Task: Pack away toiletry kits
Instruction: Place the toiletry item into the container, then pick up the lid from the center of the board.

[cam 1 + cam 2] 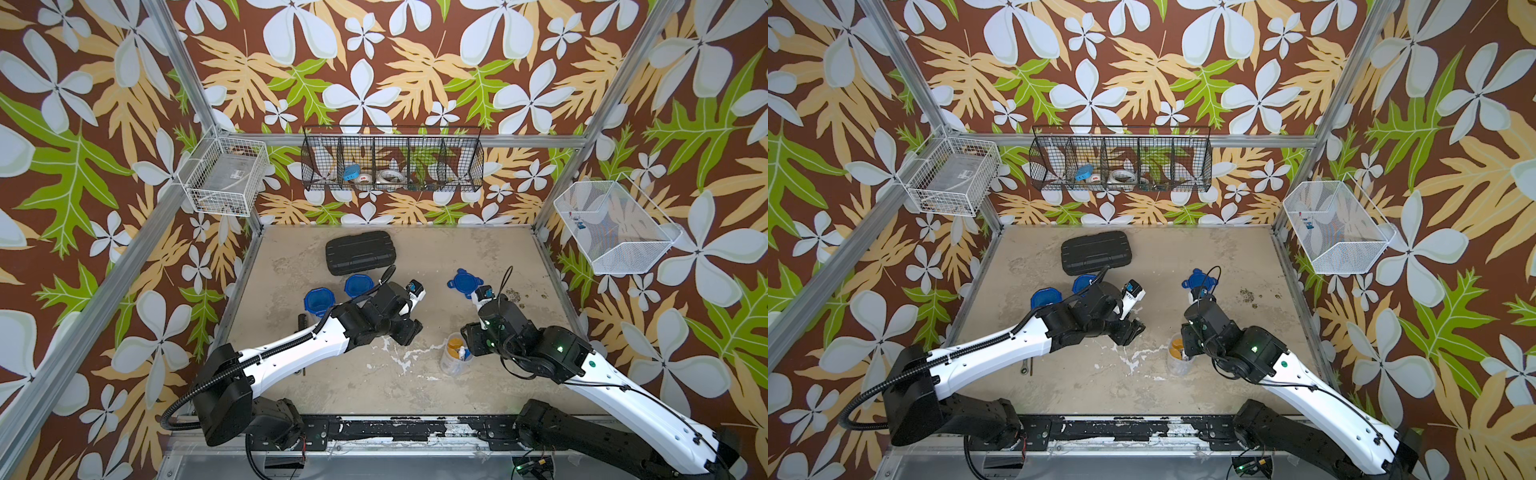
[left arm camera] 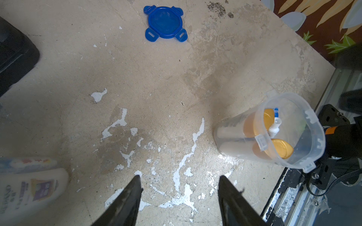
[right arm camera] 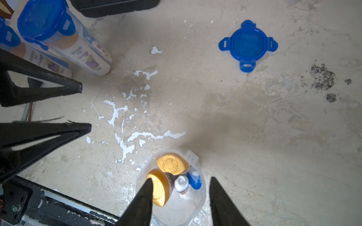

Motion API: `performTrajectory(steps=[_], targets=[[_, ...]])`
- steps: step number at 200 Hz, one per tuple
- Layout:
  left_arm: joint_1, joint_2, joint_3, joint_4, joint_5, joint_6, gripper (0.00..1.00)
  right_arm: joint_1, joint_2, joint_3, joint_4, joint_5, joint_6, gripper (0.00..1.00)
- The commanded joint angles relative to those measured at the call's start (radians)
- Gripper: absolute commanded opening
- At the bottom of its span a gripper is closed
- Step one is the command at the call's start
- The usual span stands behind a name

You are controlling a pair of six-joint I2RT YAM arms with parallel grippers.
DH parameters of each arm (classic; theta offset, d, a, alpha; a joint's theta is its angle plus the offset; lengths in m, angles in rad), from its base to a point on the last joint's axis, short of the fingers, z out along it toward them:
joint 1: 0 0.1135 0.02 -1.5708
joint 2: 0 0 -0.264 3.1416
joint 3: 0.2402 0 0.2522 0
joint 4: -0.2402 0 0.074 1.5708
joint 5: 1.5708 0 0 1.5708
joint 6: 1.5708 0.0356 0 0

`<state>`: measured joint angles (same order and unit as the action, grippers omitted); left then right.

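Note:
An open clear tumbler [image 1: 456, 353] [image 2: 274, 133] [image 3: 172, 187] stands near the table's front. It holds two orange-capped white bottles, a small white toothpaste tube and a blue toothbrush. My right gripper [image 3: 181, 178] hovers open just above its mouth, holding nothing. The tumbler's loose blue clip lid [image 1: 462, 281] [image 2: 165, 22] [image 3: 247, 45] lies flat farther back. Two closed, blue-lidded tumblers [image 1: 318, 301] [image 1: 356, 284] [image 3: 45, 21] stand at the left behind my left arm. My left gripper [image 2: 179, 177] [image 3: 85, 107] is open over bare table, left of the open tumbler.
A black ribbed case [image 1: 359, 252] lies at the back of the table. Wire baskets hang on the walls: white [image 1: 224, 176] at left, black [image 1: 392, 160] at the back, white mesh [image 1: 615, 226] at right. A black rail [image 1: 395, 428] runs along the front edge.

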<state>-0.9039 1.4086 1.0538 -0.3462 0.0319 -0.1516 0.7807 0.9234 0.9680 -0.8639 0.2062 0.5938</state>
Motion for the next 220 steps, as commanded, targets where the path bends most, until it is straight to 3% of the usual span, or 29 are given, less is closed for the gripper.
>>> performTrajectory(steps=[1, 15, 26, 32, 36, 39, 73, 119, 161, 220], targets=[[0.002, 0.0, 0.009, 0.011, 0.034, -0.021, 0.64, -0.056, 0.044, 0.034, 0.018, 0.009, -0.03, 0.63], [0.003, -0.002, 0.013, 0.017, 0.051, -0.047, 0.66, -0.159, 0.095, 0.06, 0.02, -0.051, -0.084, 0.72], [0.002, -0.001, 0.013, 0.025, 0.068, -0.067, 0.74, -0.253, 0.14, 0.077, 0.033, -0.108, -0.137, 0.78], [0.003, -0.002, 0.013, 0.027, 0.074, -0.078, 0.79, -0.303, 0.166, 0.088, 0.04, -0.133, -0.167, 0.87], [0.003, -0.002, 0.013, 0.028, 0.078, -0.083, 0.81, -0.332, 0.184, 0.095, 0.046, -0.145, -0.186, 0.98], [0.002, -0.002, 0.013, 0.029, 0.08, -0.088, 0.83, -0.353, 0.198, 0.102, 0.05, -0.152, -0.201, 1.0], [0.003, 0.006, 0.024, -0.001, 0.074, -0.125, 1.0, -0.508, 0.391, 0.174, 0.126, -0.173, -0.341, 1.0], [0.003, -0.001, 0.029, -0.025, 0.1, -0.187, 1.0, -0.623, 0.712, 0.351, 0.187, -0.246, -0.431, 1.0], [0.002, -0.015, 0.022, -0.054, 0.111, -0.216, 1.0, -0.641, 0.989, 0.603, 0.152, -0.308, -0.503, 1.0], [0.002, -0.013, 0.025, -0.083, 0.097, -0.236, 1.0, -0.679, 1.243, 0.822, 0.115, -0.339, -0.556, 1.0]])
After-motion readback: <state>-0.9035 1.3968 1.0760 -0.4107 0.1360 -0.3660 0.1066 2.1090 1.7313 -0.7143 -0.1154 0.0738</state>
